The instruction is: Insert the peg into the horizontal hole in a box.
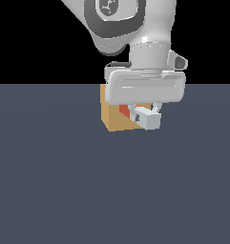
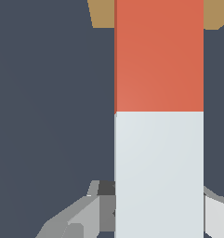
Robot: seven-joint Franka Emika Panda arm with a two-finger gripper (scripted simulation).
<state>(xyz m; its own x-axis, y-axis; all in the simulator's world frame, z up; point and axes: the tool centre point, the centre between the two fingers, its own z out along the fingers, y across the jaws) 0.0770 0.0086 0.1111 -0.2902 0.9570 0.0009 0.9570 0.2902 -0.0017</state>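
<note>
The tan box (image 1: 115, 116) stands on the dark floor, partly behind my gripper (image 1: 144, 113). My gripper is shut on the peg (image 1: 149, 119) at its pale grey-white end. The peg's red-orange part (image 1: 124, 110) points at the box's face; the hole is hidden by the peg and gripper, so I cannot tell whether the tip is inside. In the wrist view the peg (image 2: 159, 116) runs from its pale end between my fingers (image 2: 85, 216) up to the red-orange end, which reaches the box (image 2: 102, 13).
A flat dark grey floor (image 1: 111, 190) spreads around the box. The arm's white wrist and hand (image 1: 146, 86) hang in front of the box.
</note>
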